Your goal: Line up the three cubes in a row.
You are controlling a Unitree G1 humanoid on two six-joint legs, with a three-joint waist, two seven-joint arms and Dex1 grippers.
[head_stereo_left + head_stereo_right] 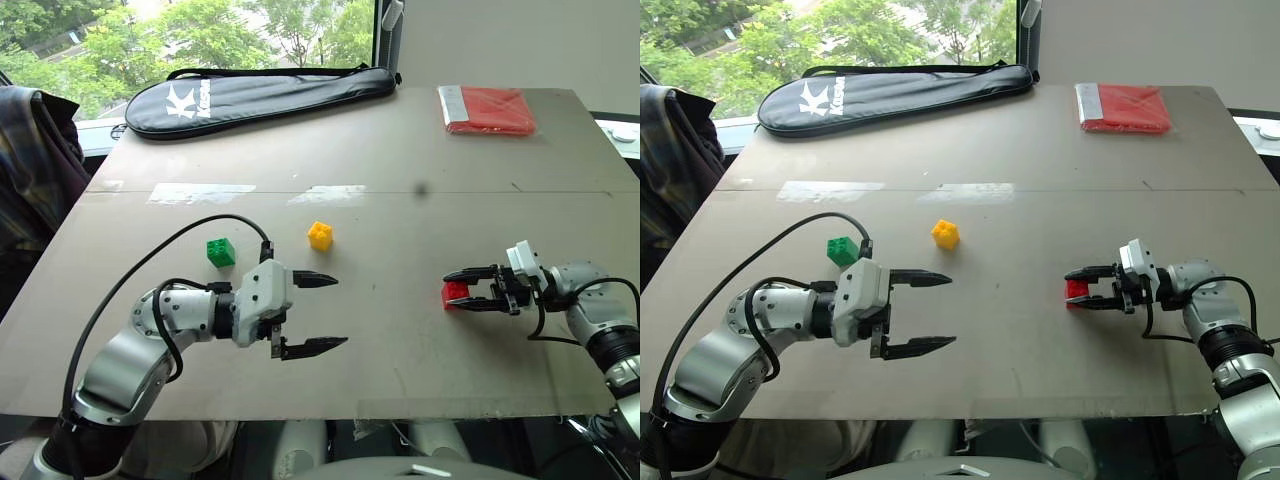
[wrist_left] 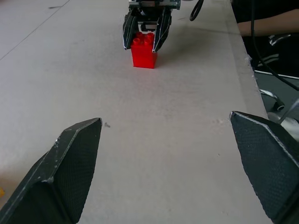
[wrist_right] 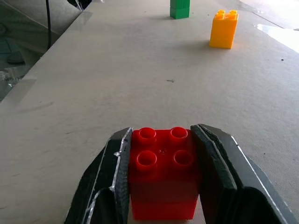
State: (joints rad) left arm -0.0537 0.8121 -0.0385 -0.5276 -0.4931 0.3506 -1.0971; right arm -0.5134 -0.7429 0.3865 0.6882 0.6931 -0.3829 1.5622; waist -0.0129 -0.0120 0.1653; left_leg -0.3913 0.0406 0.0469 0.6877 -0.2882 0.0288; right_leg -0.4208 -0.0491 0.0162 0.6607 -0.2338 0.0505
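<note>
Nearest, L gripper (image 1: 318, 313) over bare table (image 1: 400, 200) at near-left, pointing toward the right side, jaws spread wide w/ nothing between — fingertips (image 2: 77, 154) well apart in L wrist view. Cable loops from its wrist back over the arm.

Near-right: R gripper (image 1: 462, 289) pointing left, low at the tabletop, jaws either side of red cube (image 1: 455, 295). In R wrist view, finger pads (image 3: 212, 163) sit flush against both sides of red cube, studs up, base on or just at the table — can't tell if still squeezing or just let go. Cube upright.

Mid-table, left of centre: green cube (image 1: 221, 252) just beyond L gripper's wrist, and yellow cube (image 1: 320, 235) to its right, slightly farther back. Those two near each other but apart; red cube well apart from both, off to the right. All three on the table, not in one line.

Farther: pale tape patches (image 1: 200, 192) across the table seam. Far edge — black racket bag (image 1: 260, 95) at left, flat red packet (image 1: 487, 110) at right corner.
</note>
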